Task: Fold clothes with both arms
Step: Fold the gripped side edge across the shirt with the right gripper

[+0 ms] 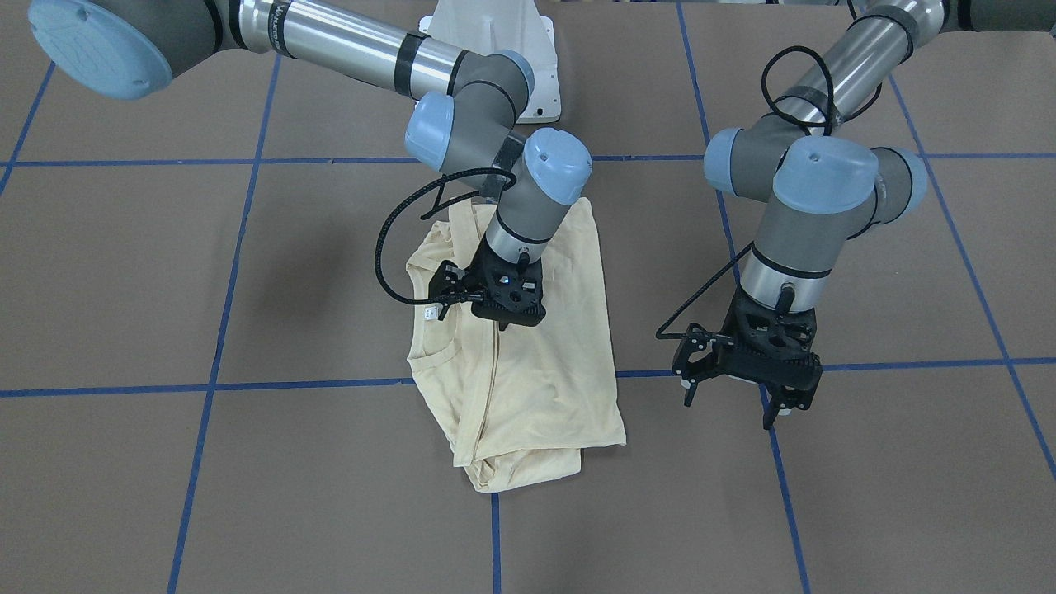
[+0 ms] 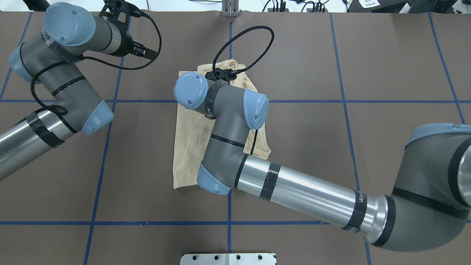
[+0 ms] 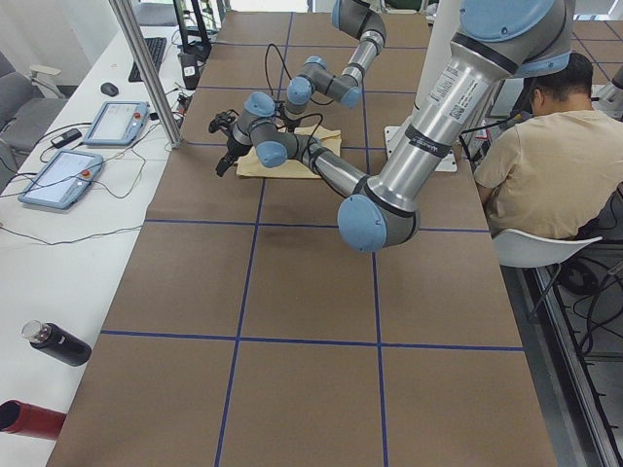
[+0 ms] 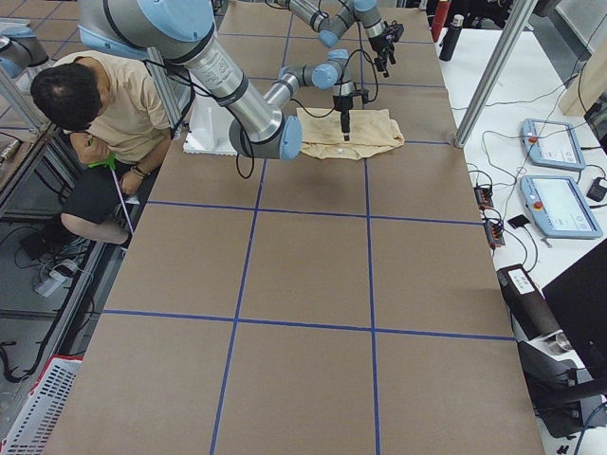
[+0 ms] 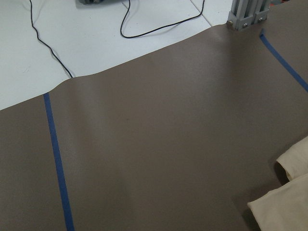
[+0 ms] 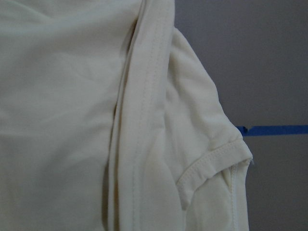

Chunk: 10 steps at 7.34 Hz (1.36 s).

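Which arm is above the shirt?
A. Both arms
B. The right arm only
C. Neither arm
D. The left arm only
B: in the overhead view the right arm hangs above the shirt, while the left arm is off to the side over the bare table.

Your table (image 3: 311, 292) is covered in brown sheeting, marked into large squares by blue tape lines (image 3: 255, 224). Along its side opposite the robot runs a white bench (image 3: 58, 253) carrying two teach pendants (image 3: 58, 178), a keyboard (image 3: 153, 56), a mouse (image 3: 109, 89) and a dark bottle (image 3: 56, 343). A person (image 3: 550, 161) sits on a white chair (image 3: 531, 251) with their back to the camera.
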Tool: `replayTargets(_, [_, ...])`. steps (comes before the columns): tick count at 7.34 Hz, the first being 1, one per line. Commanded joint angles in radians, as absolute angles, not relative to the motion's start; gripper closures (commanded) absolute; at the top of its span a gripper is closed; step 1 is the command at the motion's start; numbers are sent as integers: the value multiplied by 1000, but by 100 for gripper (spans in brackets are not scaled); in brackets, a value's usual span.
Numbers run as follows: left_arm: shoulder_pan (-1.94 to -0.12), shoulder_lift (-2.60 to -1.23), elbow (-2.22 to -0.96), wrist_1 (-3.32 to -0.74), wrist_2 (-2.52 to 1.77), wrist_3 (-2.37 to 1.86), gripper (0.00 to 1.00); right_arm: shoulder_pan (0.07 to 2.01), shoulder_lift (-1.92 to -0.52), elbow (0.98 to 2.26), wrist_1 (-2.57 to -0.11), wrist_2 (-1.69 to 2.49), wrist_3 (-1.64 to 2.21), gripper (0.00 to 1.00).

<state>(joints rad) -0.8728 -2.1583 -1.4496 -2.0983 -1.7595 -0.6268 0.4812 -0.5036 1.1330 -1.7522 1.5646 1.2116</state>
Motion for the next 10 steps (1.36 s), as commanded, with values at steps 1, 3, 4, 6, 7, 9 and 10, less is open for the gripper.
replayTargets(1, [-873, -2158, -1450, -2098, -1759, -626, 0, 480, -505, 1126, -1752, 1565, 1213, 0])
replayTargets(3, [-870, -2158, -1450, -2100, -1759, -627, 0, 480, -508, 1121, -1756, 1565, 1201, 0])
replayTargets(4, [-867, -2158, -1450, -2100, -1759, -627, 0, 482, -509, 1117, -1764, 1565, 1195, 0])
replayTargets(6, [-867, -2158, -1450, -2100, -1759, -627, 0, 488, -511, 1123, -1836, 1565, 1152, 0])
replayTargets(7, [-867, -2158, -1450, -2100, -1759, -629, 0, 509, -512, 1130, -1892, 1566, 1117, 0])
replayTargets(9, [-865, -2157, -1450, -2100, -1759, -630, 0, 534, -570, 1196, -1924, 1565, 1068, 0])
replayTargets(10, [-864, -2158, -1450, -2100, -1759, -630, 0, 535, -607, 1203, -1922, 1557, 1065, 0])
